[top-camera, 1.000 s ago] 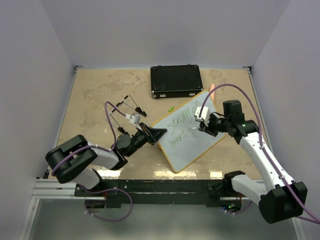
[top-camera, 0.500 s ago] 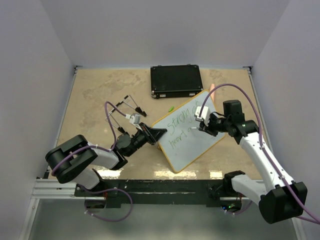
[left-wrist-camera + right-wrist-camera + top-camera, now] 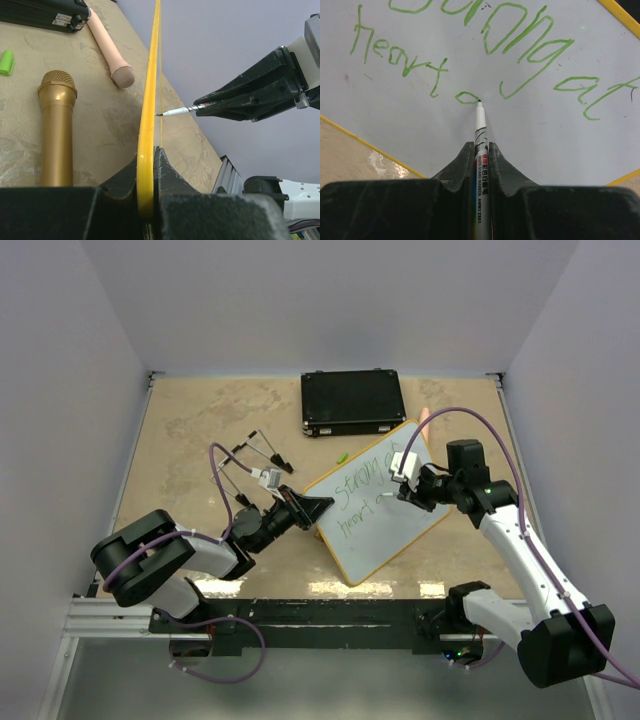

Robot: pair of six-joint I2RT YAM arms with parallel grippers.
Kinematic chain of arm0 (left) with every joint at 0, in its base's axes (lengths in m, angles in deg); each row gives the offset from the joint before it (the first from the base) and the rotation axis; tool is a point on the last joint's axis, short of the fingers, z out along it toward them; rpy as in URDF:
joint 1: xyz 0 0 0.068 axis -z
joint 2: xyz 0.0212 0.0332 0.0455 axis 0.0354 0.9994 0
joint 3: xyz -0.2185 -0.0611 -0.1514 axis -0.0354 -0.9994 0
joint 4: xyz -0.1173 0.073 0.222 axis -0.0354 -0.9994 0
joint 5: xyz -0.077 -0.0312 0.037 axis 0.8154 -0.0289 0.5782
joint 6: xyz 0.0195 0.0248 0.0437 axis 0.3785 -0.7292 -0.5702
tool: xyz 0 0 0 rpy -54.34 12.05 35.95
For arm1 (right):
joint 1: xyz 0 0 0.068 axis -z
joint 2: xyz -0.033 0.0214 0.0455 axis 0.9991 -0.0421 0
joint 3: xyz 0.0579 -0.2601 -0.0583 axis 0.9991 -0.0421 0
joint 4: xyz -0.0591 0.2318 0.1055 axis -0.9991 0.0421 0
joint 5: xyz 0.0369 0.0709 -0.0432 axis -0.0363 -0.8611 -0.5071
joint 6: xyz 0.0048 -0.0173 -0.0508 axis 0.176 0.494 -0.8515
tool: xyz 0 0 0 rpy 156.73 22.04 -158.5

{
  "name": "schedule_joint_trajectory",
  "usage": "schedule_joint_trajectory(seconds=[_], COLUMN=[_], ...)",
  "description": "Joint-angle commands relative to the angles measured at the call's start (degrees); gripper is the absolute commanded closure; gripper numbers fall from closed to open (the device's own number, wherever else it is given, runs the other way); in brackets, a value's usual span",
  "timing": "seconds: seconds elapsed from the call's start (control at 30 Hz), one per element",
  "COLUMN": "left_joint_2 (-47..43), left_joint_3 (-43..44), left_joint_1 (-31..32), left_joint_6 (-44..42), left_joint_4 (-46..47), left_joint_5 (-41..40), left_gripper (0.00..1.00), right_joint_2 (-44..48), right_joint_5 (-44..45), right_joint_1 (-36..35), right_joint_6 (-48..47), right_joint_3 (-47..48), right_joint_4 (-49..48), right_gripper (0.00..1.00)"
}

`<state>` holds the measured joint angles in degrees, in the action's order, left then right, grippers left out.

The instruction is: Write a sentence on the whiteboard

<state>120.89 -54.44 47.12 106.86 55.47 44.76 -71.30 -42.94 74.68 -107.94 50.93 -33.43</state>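
So the whiteboard (image 3: 385, 540) is clamped by its rim in the left gripper (image 3: 147, 165), mid table (image 3: 190, 430). The marker (image 3: 480, 130) is pinched in the right gripper (image 3: 481, 150), tip touching the board. The sentence (image 3: 365, 480) looks partly written, second line probably unfinished.

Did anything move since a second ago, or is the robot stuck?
Nothing visibly moved. The right claw still presses the marker tip on the whiteboard beside the green sentence, and the left claw still clamps the board's yellow edge.
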Motion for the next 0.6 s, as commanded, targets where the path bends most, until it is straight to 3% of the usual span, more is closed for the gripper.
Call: schedule_joint_trajectory(seconds=[0.0,0.57], left_joint_2=[1.04,1.39], left_joint_3=[-0.19,-0.11], left_joint_1=[0.07,0.16], left_joint_6=[-6.35,-6.44], left_joint_4=[-0.09,0.0], left_joint_5=[1.7,1.7], left_gripper=[1.0,1.0], right_joint_2=[-0.34,0.44], right_joint_5=[-0.61,2.03], right_joint_1=[-0.1,-0.1], right_joint_6=[-1.56,-3.41], right_joint_3=[-0.34,-1.31], right_joint_4=[0.38,3.81], right_gripper=[1.0,1.0])
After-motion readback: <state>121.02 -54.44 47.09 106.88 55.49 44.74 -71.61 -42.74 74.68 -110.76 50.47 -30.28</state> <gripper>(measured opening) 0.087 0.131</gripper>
